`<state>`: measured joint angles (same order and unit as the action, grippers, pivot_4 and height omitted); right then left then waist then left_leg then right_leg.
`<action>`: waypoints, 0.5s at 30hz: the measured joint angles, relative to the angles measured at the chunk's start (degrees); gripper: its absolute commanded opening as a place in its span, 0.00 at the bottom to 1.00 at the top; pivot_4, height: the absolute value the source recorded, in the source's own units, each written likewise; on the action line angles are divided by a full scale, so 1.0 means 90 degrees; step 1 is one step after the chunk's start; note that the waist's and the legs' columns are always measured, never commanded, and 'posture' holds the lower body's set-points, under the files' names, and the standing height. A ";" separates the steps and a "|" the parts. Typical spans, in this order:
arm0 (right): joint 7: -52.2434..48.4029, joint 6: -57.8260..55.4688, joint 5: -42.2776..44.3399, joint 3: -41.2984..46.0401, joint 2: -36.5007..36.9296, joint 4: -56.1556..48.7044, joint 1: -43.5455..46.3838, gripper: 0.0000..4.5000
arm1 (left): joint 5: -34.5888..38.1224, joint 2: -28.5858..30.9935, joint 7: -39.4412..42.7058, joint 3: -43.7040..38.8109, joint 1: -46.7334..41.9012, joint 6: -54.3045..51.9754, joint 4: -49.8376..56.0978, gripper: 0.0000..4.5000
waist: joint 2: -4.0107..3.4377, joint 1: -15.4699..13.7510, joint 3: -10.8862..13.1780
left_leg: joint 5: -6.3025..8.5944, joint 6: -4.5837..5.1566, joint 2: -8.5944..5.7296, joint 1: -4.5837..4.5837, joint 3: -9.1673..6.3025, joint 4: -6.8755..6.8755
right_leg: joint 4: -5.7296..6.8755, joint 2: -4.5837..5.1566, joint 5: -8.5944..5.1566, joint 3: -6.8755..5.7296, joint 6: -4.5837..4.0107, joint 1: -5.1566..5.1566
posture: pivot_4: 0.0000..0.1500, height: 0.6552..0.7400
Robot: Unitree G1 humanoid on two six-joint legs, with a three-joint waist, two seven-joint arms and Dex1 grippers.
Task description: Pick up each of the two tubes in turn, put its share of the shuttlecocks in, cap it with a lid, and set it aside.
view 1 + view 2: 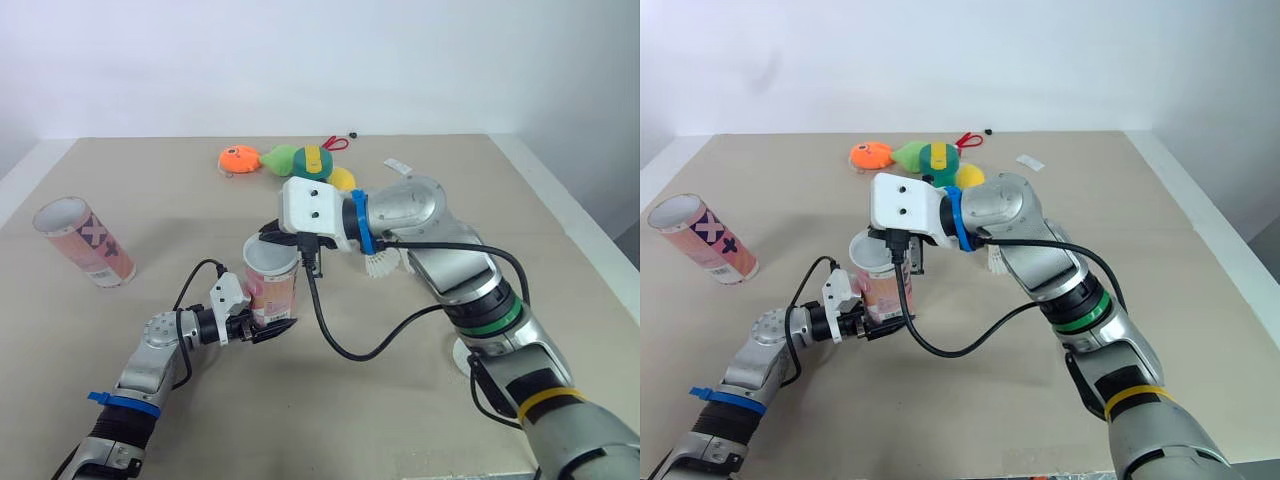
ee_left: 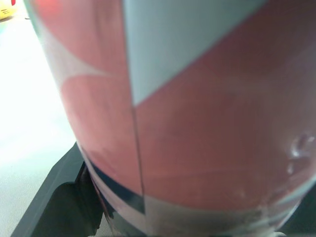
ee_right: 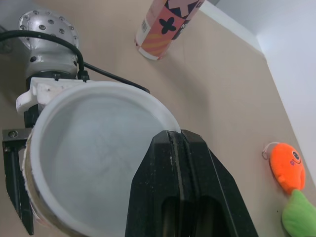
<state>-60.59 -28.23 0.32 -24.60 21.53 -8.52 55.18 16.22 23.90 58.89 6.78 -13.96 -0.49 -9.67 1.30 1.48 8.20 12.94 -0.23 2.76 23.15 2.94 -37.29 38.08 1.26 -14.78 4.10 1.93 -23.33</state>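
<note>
Tube [image 1: 272, 285] upright over mid worktop [image 1: 300, 425], left tool [image 1: 264, 326] clamped on its lower body. Right tool [image 3: 177, 140] at the rim, fingers pressed together, nothing visible btwn them. Step: prob. loading. Next: open, fetch shuttlecock [image 1: 381, 264].

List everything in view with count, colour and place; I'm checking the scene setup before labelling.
held tube: 1, pink and white, upright in the left gripper
second tube: 1, pink and white with dark crosses, lying at the table's left side
shuttlecock: 1, white, on the table beside the right arm
orange plush: 1, far middle of the table
green and yellow plush: 1, right beside the orange plush
tag: 1, white, right of the plushes
round thing: 1, white, partly hidden behind the right arm
table: 1, beige
left gripper: black, shut on held tube
right gripper: black, shut, at held tube's rim
</note>
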 measured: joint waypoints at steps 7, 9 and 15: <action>0.0242 0.0166 -0.0022 0.0025 -0.0106 -0.0015 -0.0357 0.01 | -0.0001 0.0005 -0.0003 -0.0001 0.0034 -0.0001 -0.0001 0.82 | 0.0008 0.0005 -0.0050 | 0.0000 0.0000 -0.0001 -0.0012 0.0002 0.0024 | -0.0001 0.0002 -0.0017 0.0002 -0.0001 0.0000 | 1.00 1.00; 0.0273 0.0235 -0.0072 0.0025 -0.0127 -0.0016 -0.0421 0.01 | 0.0000 0.0018 -0.0001 -0.0001 0.0048 -0.0005 -0.0002 0.82 | 0.0011 0.0005 -0.0067 | 0.0000 0.0000 -0.0002 -0.0025 0.0002 0.0043 | -0.0002 0.0002 -0.0029 0.0004 0.0006 0.0003 | 1.00 1.00; 0.0223 0.0154 -0.0013 0.0074 -0.0155 -0.0013 -0.0405 0.01 | 0.0000 0.0049 0.0026 -0.0004 0.0052 -0.0042 0.0006 0.82 | 0.0024 0.0003 -0.0087 | 0.0000 0.0000 -0.0001 -0.0059 0.0001 0.0084 | -0.0001 0.0002 -0.0049 0.0004 -0.0015 0.0014 | 1.00 1.00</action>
<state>-58.58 -26.85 0.21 -23.93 20.14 -8.63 51.53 16.22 24.34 59.12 6.75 -13.50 -0.87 -9.61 1.52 1.51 7.42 12.94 -0.23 2.76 22.61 2.95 -36.54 38.07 1.27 -15.23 4.13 1.79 -23.21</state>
